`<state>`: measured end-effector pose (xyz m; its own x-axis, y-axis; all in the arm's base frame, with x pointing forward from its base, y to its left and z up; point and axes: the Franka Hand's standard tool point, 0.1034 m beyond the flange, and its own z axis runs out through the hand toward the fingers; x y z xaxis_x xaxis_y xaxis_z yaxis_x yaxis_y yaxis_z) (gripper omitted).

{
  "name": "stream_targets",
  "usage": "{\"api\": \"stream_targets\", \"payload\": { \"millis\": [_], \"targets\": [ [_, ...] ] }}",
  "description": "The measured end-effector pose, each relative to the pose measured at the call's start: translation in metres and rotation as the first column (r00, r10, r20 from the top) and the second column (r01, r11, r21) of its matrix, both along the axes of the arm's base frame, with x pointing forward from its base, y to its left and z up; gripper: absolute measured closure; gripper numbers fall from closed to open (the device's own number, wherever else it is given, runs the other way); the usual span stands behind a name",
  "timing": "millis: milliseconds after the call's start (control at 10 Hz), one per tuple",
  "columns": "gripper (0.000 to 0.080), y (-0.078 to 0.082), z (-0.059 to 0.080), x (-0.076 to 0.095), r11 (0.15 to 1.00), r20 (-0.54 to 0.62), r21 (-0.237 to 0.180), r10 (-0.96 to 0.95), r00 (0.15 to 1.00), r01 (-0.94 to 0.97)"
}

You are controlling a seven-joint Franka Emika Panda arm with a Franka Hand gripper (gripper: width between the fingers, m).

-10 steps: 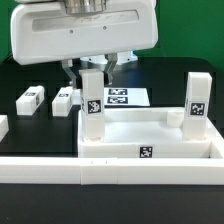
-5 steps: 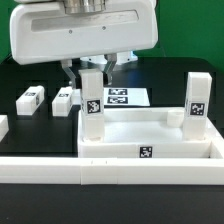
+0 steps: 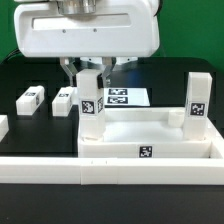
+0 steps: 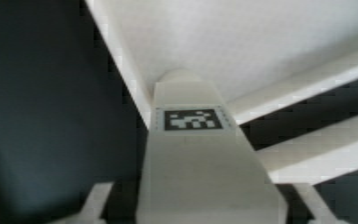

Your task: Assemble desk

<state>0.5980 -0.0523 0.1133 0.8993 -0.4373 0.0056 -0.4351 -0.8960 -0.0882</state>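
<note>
**Fig.** The white plastic square post leg (image 3: 91, 100) stands upright at a corner of the white rimmed tabletop slab (image 3: 180, 150), towards the exterior view's left, on the black worktop (image 3: 40, 130). The gripper (image 3: 89, 68) straddles the post's top, and its jaws press on it. The post is probably light, stiff and smooth, so grasp opposite flat faces.

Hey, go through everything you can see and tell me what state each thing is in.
gripper: jaws shut on the gripped leg.
gripped leg: upright at a tabletop corner.
second leg: upright at another corner, free.
tabletop: lying flat, rim up.
loose legs: lying down, untouched.
marker board: lying flat.
</note>
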Motion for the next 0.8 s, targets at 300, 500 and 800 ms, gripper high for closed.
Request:
{"api": "stream_targets", "payload": {
  "millis": [300, 500, 800],
  "targets": [
    [0.0511, 0.0002, -0.0009, -0.0019, 0.944, -0.038, 0.015, -0.329, 0.944, 0.330],
    [0.0511, -0.0012, -0.0012, -0.0015, 0.856, -0.072, 0.029, -0.513, 0.855, 0.516],
    [0.0501, -0.0018, -0.0011, -0.0005, 0.779, -0.087, 0.031, -0.622, 0.778, 0.626]
  ]
}}
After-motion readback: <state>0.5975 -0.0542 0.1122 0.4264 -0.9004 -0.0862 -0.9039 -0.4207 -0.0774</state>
